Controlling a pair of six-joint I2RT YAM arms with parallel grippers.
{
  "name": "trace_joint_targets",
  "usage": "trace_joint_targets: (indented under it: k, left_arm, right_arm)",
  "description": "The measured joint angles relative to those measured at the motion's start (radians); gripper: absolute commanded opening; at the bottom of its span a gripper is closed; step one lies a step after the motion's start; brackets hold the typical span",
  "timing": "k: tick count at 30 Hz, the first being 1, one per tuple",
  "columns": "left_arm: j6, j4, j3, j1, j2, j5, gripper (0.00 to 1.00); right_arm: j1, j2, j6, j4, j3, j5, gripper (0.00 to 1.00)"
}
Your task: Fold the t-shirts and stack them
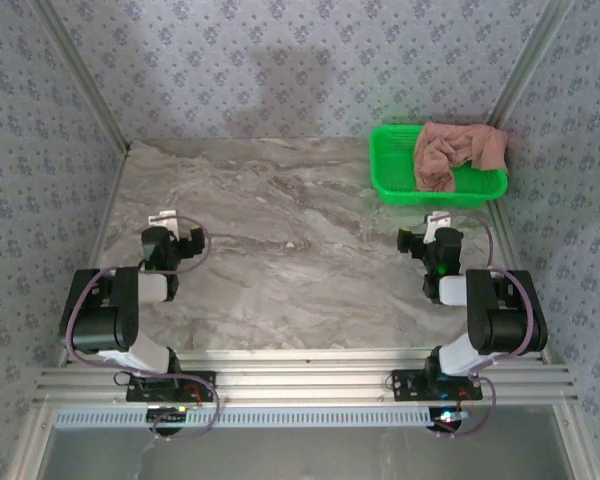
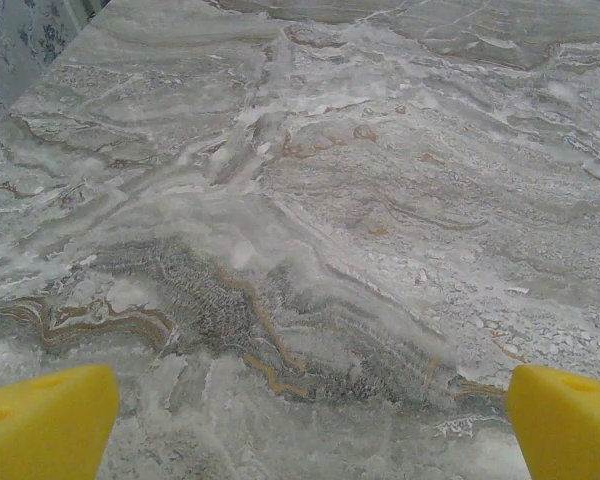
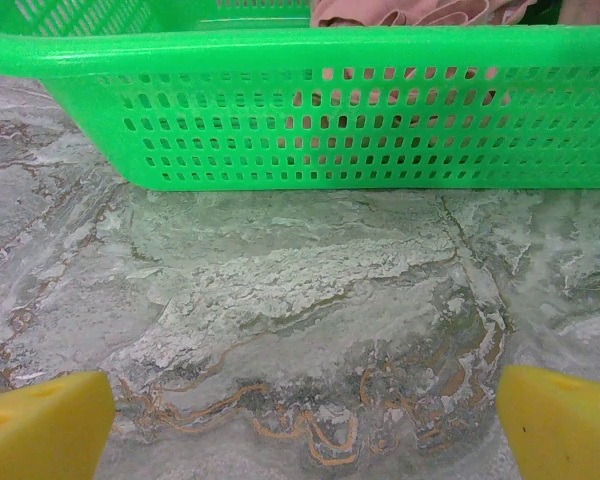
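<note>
The dusty salmon-pink cloth t-shirt (image 1: 458,152) lies crumpled in the bright green slotted plastic basket (image 1: 390,172), heaped toward the basket's far right end with a fold draped over that corner of the rim. Bunched like this it has no long axis I can read, so I take my bearing from the basket: its long near wall runs straight across my right wrist view, and the pink cloth shows just over that wall's top edge, to the right of its middle. My right fingers (image 1: 438,226) hover above the grey marbled tabletop (image 1: 280,250) just short of the basket's near wall and point squarely at it, with the yellow pads (image 3: 40,420) spread wide and nothing between them. My left fingers (image 1: 177,230) are well apart from the basket, off beyond its left end, also spread wide over bare marble. So I judge the reach is my right arm's: up over the near wall, then forward and slightly right into the heap. The risk is snagging the rim or dragging the light basket along.
</note>
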Motion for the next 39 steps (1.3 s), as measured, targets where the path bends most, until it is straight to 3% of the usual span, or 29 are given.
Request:
trace_joint_targets:
  k: [31,34,39]
  left_arm:
    - [0.000,0.000,0.000,0.000,-0.001,0.000,1.00]
    - [0.008,-0.115,0.018,-0.017,-0.069,-0.016,1.00]
    - [-0.011,-0.427,0.172,-0.081,-0.375,-0.032,1.00]
  right_arm:
    - [-0.001,0.000,0.000,0.000,0.000,-0.007,1.00]
    - [0.008,-0.050,0.001,-0.135,0.037,0.011,1.00]
    - [0.066,-0.356,0.051,-0.472,0.164,0.051,1.00]
